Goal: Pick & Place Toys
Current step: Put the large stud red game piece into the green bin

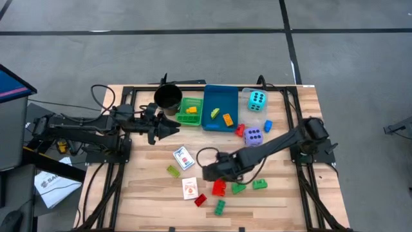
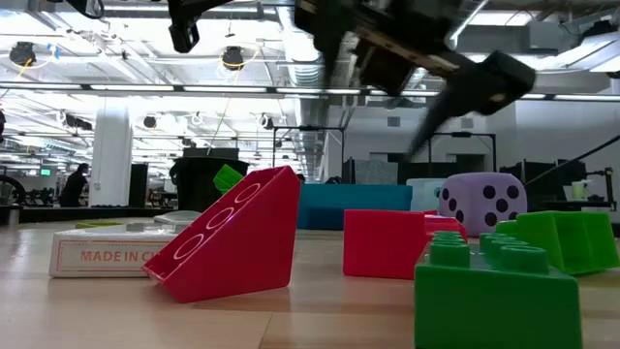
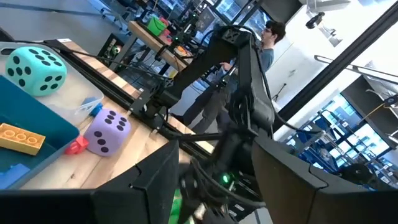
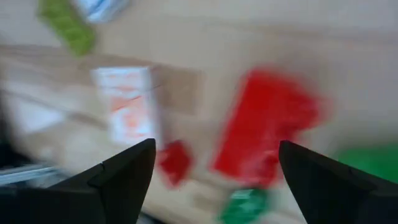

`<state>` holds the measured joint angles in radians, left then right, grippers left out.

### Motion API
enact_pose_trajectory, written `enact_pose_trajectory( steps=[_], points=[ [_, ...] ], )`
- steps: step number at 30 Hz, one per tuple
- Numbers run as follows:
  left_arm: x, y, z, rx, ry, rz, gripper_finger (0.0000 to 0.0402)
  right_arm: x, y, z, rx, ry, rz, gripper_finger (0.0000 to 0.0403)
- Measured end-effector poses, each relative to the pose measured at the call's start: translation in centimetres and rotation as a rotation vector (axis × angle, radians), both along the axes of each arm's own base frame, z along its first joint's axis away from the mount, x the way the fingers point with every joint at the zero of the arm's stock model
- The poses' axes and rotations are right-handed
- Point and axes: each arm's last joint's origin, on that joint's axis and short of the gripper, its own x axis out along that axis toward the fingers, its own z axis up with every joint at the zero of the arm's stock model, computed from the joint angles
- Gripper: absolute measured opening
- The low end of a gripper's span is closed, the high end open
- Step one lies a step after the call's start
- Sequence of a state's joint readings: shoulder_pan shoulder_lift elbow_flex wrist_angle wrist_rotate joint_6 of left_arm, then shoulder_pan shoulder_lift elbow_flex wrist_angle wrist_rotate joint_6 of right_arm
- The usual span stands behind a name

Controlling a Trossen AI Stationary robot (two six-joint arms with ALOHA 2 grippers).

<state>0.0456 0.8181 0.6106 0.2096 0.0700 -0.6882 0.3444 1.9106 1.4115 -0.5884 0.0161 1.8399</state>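
Red bricks point(image 4: 264, 127) lay close beneath my right hand point(image 4: 214, 171), its fingers spread and empty above the surface point(image 1: 290, 193). I judged centring over the larger brick mattered before descending. My left hand point(image 1: 168, 131) waited released beside the green tray point(image 1: 182, 103).

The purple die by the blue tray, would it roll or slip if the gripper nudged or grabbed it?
The purple die has flat faces, so it probably tips over rather than rolling. It looks like soft foam, likely light, and would probably squash slightly in a gripper.
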Motion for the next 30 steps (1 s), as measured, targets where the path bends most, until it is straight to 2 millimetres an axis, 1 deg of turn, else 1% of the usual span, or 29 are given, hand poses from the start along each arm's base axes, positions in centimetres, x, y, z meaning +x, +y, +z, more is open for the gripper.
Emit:
enact_pose_trajectory(
  steps=[4, 9, 12, 15, 19, 27, 30],
  points=[
    [0.0, 0.0, -0.1, -0.001, 0.008, -0.015, 0.0197, 1.3, 0.9, -1.3, 0.081, -0.055, -0.079, 0.0334],
    [0.0, -0.2, -0.2, 0.0, 0.019, -0.071, 0.0197, 2.2, 1.5, -2.5, 0.118, -0.093, -0.084, 0.0334],
    [0.0, -0.3, -0.3, -0.002, 0.032, -0.094, 0.0197, 2.6, 1.6, -2.3, 0.127, -0.134, -0.085, 0.0333],
    [0.0, -0.3, -0.4, -0.002, 0.036, -0.111, 0.0197, 2.6, 1.4, -1.9, 0.094, -0.159, -0.085, 0.0333],
    [0.0, -0.3, -0.4, -0.002, 0.046, -0.115, 0.0197, 2.6, 0.8, -0.5, 0.069, -0.207, -0.068, 0.0333],
    [0.0, -0.3, -0.5, -0.003, 0.054, -0.115, 0.0197, 2.2, -0.1, 0.2, 0.054, -0.188, -0.034, 0.0333],
    [0.0, -0.3, -0.5, -0.003, 0.054, -0.115, 0.0197, 1.9, -0.1, 0.0, 0.052, -0.151, -0.028, 0.0333]
  ],
)
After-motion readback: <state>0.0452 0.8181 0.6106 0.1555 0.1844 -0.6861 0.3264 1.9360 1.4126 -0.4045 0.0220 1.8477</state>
